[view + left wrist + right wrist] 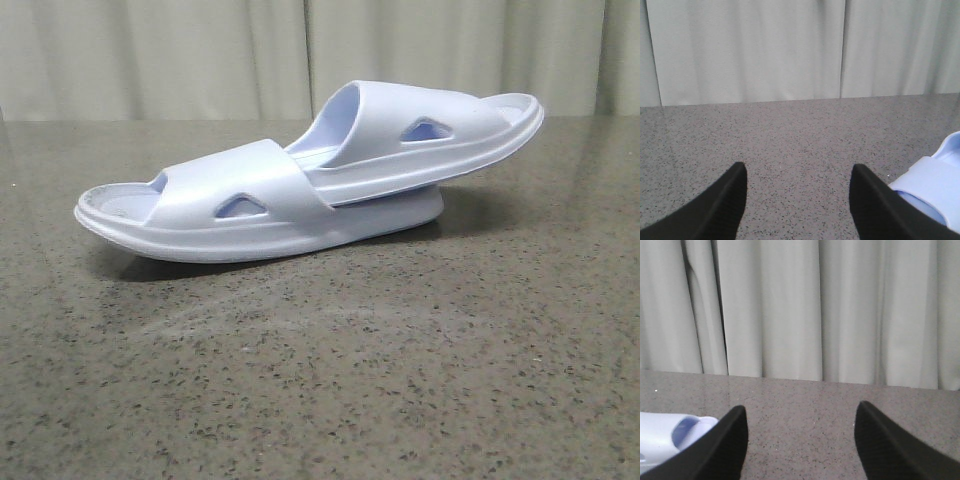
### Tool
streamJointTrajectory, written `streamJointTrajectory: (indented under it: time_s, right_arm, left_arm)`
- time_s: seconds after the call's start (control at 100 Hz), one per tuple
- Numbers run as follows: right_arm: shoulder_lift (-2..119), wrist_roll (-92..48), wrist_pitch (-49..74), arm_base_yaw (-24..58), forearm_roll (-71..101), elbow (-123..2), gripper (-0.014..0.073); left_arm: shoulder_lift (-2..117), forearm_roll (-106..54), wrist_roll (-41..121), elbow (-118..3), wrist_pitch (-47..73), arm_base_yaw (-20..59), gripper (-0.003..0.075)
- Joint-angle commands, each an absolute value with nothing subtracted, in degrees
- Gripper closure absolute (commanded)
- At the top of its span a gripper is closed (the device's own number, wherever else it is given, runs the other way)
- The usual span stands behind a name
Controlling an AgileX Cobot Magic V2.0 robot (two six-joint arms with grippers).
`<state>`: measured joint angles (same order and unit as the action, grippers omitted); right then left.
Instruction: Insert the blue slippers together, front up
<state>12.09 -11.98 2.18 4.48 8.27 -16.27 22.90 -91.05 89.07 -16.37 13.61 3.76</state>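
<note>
**Slippers nested on the table, both grippers apart**

A grey speckled table fills the lower frame, pale curtains behind. The blue slippers lie mid-frame, one tucked under the other's strap, its far end tilted up toward the upper right. The left gripper and right gripper each have their fingers spread wide, holding nothing.
</note>
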Motion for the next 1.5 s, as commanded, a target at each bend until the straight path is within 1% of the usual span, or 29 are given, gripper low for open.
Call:
streamJointTrajectory:
  time_s: [0.0, 0.07, 0.12, 0.17, 0.23, 0.26, 0.3, 0.31, 0.35, 0.36, 0.38, 0.4, 1.4, 1.49]
  right_arm:
    - [12.3, -12.6, -0.8, 4.4, 7.6, -17.7, 0.0193]
    - [12.3, -12.6, -0.8, 4.4, 7.6, -17.7, 0.0214]
    - [12.3, -12.6, -1.0, 4.4, 7.6, -17.7, 0.026]
    - [12.3, -12.6, -1.0, 4.4, 7.6, -17.7, 0.034]
    - [12.3, -12.6, -1.0, 4.4, 7.6, -17.7, 0.0435]
    - [12.3, -12.6, -1.0, 4.4, 7.6, -17.7, 0.0484]
    - [12.3, -12.6, -1.0, 4.4, 7.6, -17.7, 0.0557]
    - [12.3, -12.6, -1.0, 4.4, 7.6, -17.7, 0.058]
    - [12.3, -12.6, -1.0, 4.4, 7.6, -17.7, 0.0635]
    - [12.3, -12.6, -1.0, 4.4, 7.6, -17.7, 0.0657]
    - [12.3, -12.6, -1.0, 4.4, 7.6, -17.7, 0.0687]
    - [12.3, -12.6, -1.0, 4.4, 7.6, -17.7, 0.0703]
    - [12.3, -12.6, -0.8, 4.4, 7.7, -17.7, 0.0701]
    - [12.3, -12.6, -0.8, 4.4, 7.7, -17.7, 0.0701]
  left_arm:
    - [23.2, -92.6, 89.1, -17.9, 14.0, 4.2, 0.0329]
    - [23.2, -92.6, 89.1, -17.9, 13.8, 4.2, 0.0343]
    - [23.2, -92.6, 89.1, -17.9, 13.7, 4.2, 0.0378]
    - [23.2, -92.6, 89.1, -17.9, 13.6, 4.2, 0.0428]
    - [23.2, -92.6, 89.1, -17.9, 13.6, 4.2, 0.0517]
    - [23.2, -92.6, 89.1, -17.9, 13.6, 4.2, 0.0545]
    - [23.2, -92.6, 89.1, -17.9, 13.6, 4.2, 0.0612]
    - [23.2, -92.6, 89.1, -17.9, 13.6, 4.2, 0.0612]
    - [23.2, -92.6, 89.1, -17.9, 13.6, 4.2, 0.0678]
    - [23.2, -92.6, 89.1, -17.9, 13.6, 4.2, 0.0678]
    - [23.2, -92.6, 89.1, -17.9, 13.6, 4.2, 0.0704]
    - [23.2, -92.6, 89.1, -17.9, 13.6, 4.2, 0.0703]
    - [23.2, -92.6, 89.1, -16.7, 13.6, 4.5, 0.0704]
    - [23.1, -92.6, 89.1, -16.0, 10.0, 5.0, 0.0704]
